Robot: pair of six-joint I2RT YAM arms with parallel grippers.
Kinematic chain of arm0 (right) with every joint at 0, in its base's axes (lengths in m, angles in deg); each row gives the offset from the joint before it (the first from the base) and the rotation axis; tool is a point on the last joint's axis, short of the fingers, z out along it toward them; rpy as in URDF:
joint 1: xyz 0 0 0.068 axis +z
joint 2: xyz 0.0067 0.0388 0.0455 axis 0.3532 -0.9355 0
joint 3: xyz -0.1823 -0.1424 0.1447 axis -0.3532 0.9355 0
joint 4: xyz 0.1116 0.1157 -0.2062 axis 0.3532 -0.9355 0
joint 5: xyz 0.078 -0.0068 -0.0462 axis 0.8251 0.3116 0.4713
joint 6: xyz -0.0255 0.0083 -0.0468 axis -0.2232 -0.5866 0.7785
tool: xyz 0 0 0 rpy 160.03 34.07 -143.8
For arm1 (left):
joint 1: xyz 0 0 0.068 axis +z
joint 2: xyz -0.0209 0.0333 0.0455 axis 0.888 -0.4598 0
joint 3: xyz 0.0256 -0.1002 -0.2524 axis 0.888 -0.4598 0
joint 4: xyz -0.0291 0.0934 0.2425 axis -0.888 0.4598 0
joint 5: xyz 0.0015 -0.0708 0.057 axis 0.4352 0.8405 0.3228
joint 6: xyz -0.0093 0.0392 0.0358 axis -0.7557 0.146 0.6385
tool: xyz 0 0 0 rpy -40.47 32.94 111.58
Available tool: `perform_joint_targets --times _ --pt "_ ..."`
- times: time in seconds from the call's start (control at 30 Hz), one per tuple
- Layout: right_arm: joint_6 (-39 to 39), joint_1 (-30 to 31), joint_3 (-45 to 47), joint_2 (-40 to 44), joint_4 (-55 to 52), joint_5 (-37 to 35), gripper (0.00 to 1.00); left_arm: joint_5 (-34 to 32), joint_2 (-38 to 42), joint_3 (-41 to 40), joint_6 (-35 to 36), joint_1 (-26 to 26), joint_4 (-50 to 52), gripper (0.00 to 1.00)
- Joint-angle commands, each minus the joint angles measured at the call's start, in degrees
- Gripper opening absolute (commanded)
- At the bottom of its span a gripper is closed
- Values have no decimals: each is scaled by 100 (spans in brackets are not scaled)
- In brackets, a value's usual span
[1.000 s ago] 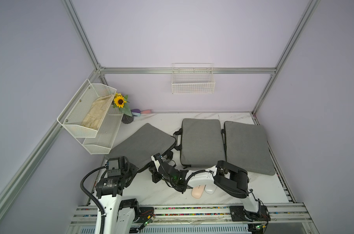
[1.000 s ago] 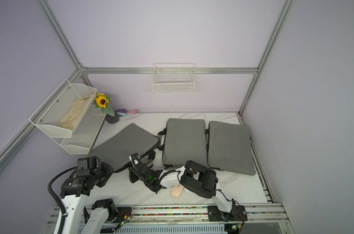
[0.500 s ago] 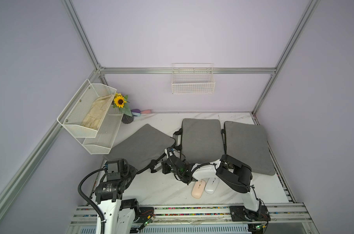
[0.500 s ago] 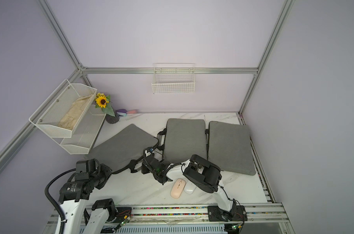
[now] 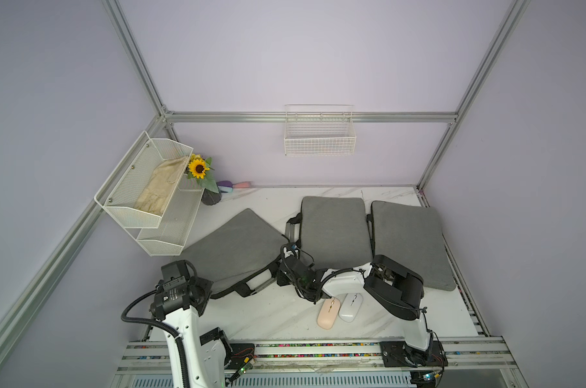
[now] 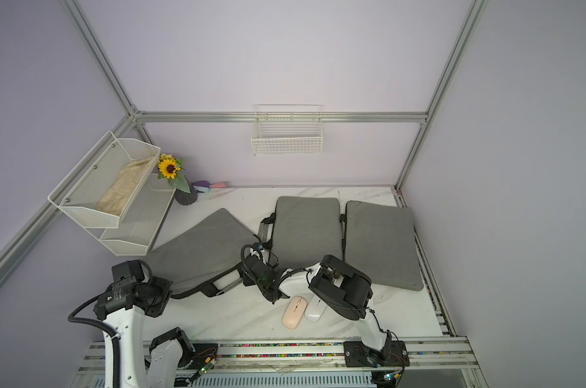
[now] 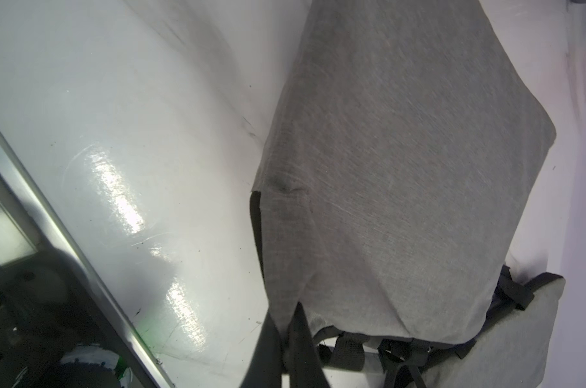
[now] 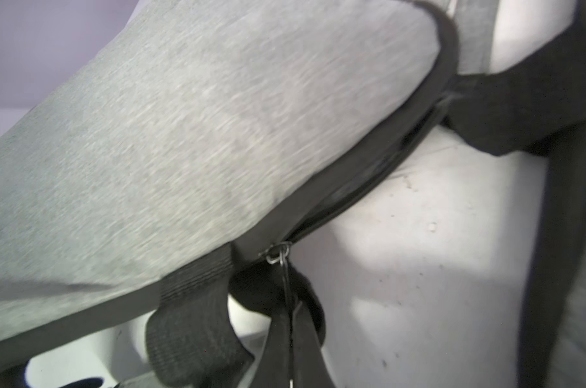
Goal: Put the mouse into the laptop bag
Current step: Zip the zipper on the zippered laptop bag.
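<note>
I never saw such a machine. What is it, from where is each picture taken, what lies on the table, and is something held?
It is a robot: a left arm and a right arm, each ending in a two-finger gripper. The wide pictures look down from one camera head; the close ones come from cameras on the wrists. On the table lie three grey laptop bags (left bag, middle bag, right bag) and, near the front, a pink mouse beside a white mouse. The left gripper is shut on the left bag's edge. The right gripper is shut on a zipper pull, apparently the same bag's. Neither mouse is held.
</note>
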Motion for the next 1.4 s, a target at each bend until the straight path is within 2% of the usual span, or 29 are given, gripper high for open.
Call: perform_joint_targets --times 0.0,0.2,0.27,0.3,0.37,0.47,0.5,0.6,0.73,0.8,0.93,1.1,1.27,1.33,1.37 --pt "-139 -73 223 299 -438 -607 0 198 -332 386 514 529 -630 0" --pt "-210 405 280 545 -654 -954 0 162 -892 616 452 742 -851 0" --pt "-252 562 253 538 -672 -948 0 410 -974 711 468 738 -969 0" --pt "-275 627 259 545 -623 -909 0 613 -1013 778 503 740 -948 5" --pt "-301 804 210 475 -493 -765 0 1071 -943 776 717 694 -940 31" --pt "-300 1061 -105 236 -377 -561 0 1647 -464 404 739 599 -1103 64" --pt "-299 1120 -225 129 -332 -468 0 1705 -320 304 740 507 -1142 70" --pt "-282 1251 -669 -263 -270 -220 0 2000 -90 47 827 218 -1158 81" --pt "-219 1277 -1125 -625 -264 -65 0 2563 -180 -494 688 -445 -1375 82" --pt "-187 1286 -1231 -683 -221 1 0 2507 -220 -663 539 -786 -1489 83" --pt "-159 1336 -1270 -665 -166 69 0 2206 -93 -1010 58 -1379 -1891 91" --pt "-132 1428 -1066 -497 39 140 0 1987 -191 -1393 -281 -1777 -2322 94" --pt "-146 1511 -976 -451 153 170 0 1675 -572 -1663 -385 -1952 -2714 96" --pt "-150 1561 -951 -424 182 176 0 1538 -765 -1740 -392 -1971 -2902 93" --pt "-146 1588 -943 -410 194 168 0 1453 -852 -1749 -394 -1971 -2974 87"
